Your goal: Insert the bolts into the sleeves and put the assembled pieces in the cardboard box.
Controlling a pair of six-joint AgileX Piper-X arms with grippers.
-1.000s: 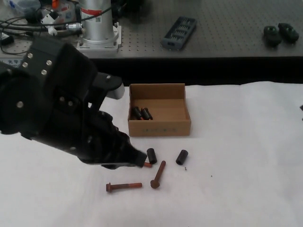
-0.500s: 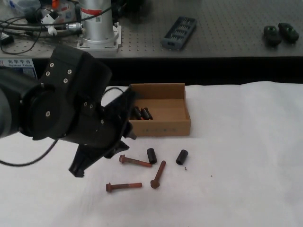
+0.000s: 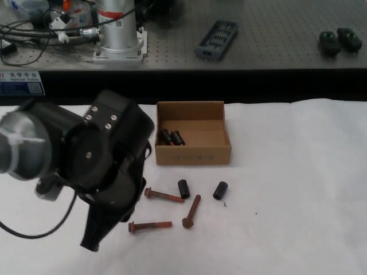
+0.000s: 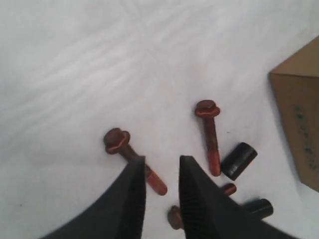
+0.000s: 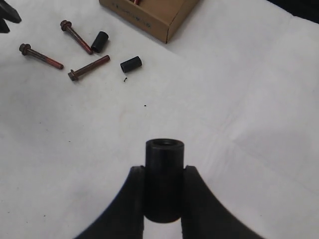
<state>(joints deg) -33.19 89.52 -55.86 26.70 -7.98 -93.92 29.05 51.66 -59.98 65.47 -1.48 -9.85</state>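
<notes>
Three rusty bolts (image 3: pixel 163 195) (image 3: pixel 150 226) (image 3: pixel 192 211) and two black sleeves (image 3: pixel 183 188) (image 3: pixel 220 190) lie on the white cloth in front of the cardboard box (image 3: pixel 193 153), which holds several dark pieces. My left gripper (image 4: pixel 162 169) hovers over the cloth by the bolts (image 4: pixel 209 134) (image 4: pixel 132 154), narrowly open and empty. One bolt passes under its fingers (image 4: pixel 134 194). Off to the right side, my right gripper (image 5: pixel 164 174) is shut on an upright black sleeve (image 5: pixel 164 184) above bare cloth.
The left arm's bulky body (image 3: pixel 97 166) covers the cloth left of the box. Behind the cloth a perforated bench carries a metal post (image 3: pixel 117 26), cables, a dark tray (image 3: pixel 217 38) and small black parts (image 3: pixel 340 40). The cloth to the right is bare.
The left arm has swung back from the box toward the near left. The bolt that was at its fingertips now lies on the cloth beside a sleeve.
</notes>
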